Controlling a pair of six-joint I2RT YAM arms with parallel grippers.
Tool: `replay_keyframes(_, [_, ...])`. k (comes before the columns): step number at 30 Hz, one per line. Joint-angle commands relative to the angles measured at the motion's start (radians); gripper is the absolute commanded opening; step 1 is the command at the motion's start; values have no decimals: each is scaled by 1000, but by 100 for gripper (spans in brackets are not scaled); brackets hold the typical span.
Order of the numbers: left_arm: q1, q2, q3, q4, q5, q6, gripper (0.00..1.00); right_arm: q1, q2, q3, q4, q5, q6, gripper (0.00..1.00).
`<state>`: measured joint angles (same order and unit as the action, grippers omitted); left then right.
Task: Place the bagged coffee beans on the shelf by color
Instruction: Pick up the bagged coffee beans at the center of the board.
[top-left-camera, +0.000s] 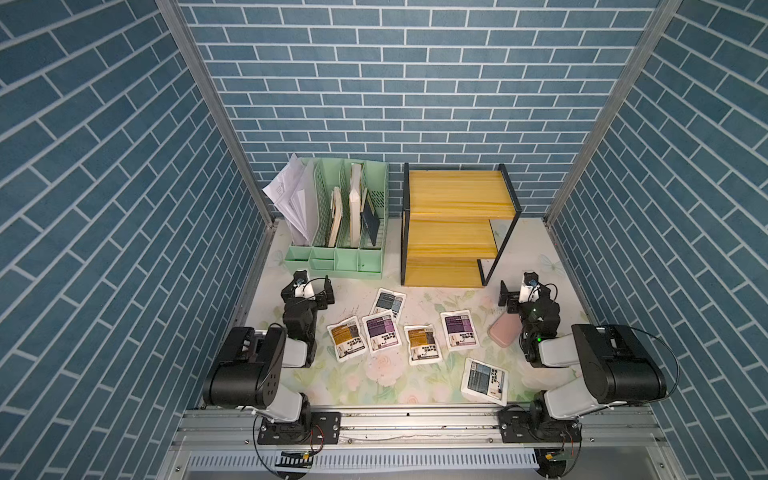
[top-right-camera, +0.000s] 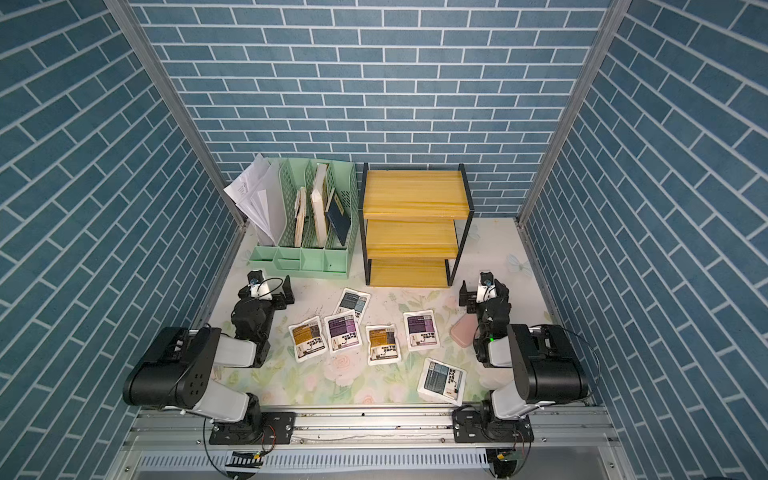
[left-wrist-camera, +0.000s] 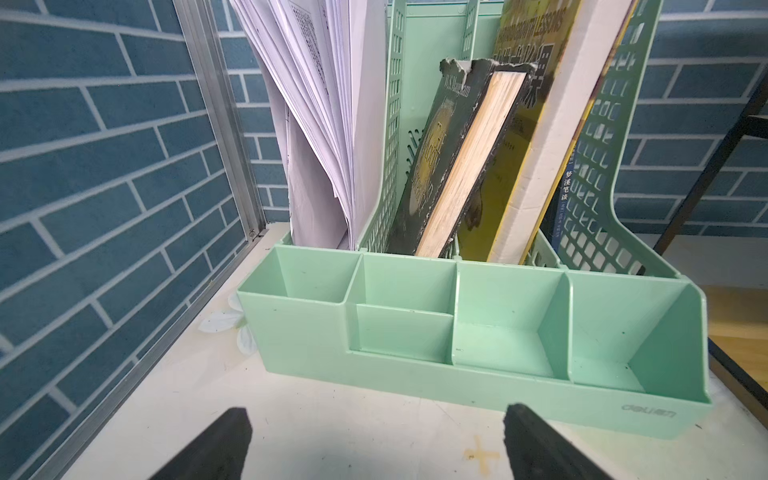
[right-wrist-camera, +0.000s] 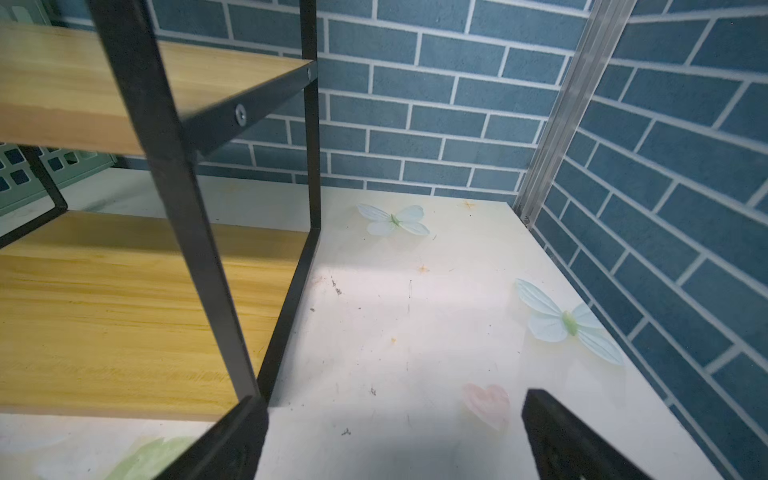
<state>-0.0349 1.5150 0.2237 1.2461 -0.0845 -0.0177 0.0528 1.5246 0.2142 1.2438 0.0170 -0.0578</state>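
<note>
Your table (top-left-camera: 361, 286) has a pale floral print. At its back right stands the three-tier shelf (top-left-camera: 453, 195), stepped yellow boards in a thin black frame. Just beside it on the left is the mint-green file organizer (top-left-camera: 332, 262), with loose papers and books standing in its slots.

Your left gripper (left-wrist-camera: 376, 422) hovers above the table in front of the organizer, jaws spread wide and pinching nothing. Your right gripper (right-wrist-camera: 392, 407) is near the shelf's front right corner, jaws also spread wide and free.

All six coffee-bean pouches lie flat on the table in front of the shelf, between your arms. From the left you have an orange-brown pouch (top-left-camera: 348, 338) edge to edge with a purple pouch (top-left-camera: 382, 331), and a grey-blue pouch (top-left-camera: 388, 303) touching that purple one from behind. Then come the second orange-brown pouch (top-left-camera: 423, 344) and the second purple pouch (top-left-camera: 459, 330). The second grey-blue pouch (top-left-camera: 485, 381) lies tilted nearest the front edge.

A pink rounded case (top-left-camera: 504, 332) lies just beside your right arm.
</note>
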Motion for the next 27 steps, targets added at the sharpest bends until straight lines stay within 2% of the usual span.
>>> replay_keyframes(1, [4, -3, -1, 9, -2, 9, 100, -5, 5, 14, 21, -8, 10, 100])
replay_keyframes(18, [6, -2, 0, 6, 2, 5, 100, -14, 6, 15, 18, -17, 15, 100])
replay_keyframes(19, [6, -3, 0, 6, 2, 5, 100, -11, 0, 9, 27, 18, 23, 100])
replay_keyframes(20, [7, -4, 0, 6, 4, 5, 100, -2, -38, -4, 23, 119, 53, 100])
replay_keyframes(21, [7, -3, 0, 9, -3, 5, 100, 3, -108, -2, -40, 210, 79, 100])
replay_keyframes(22, [2, -20, 7, -13, -45, -6, 100, 3, -214, 43, -253, 275, 135, 100])
replay_keyframes(23, [-10, -59, 21, -70, -102, -15, 100, -1, -298, 89, -436, 276, 158, 100])
replay_keyframes(25, [-18, -135, 93, -270, -177, -45, 100, 1, -418, 121, -648, 228, 204, 100])
replay_keyframes(27, [-17, -187, 135, -384, -191, -69, 100, 1, -533, 129, -820, 173, 286, 100])
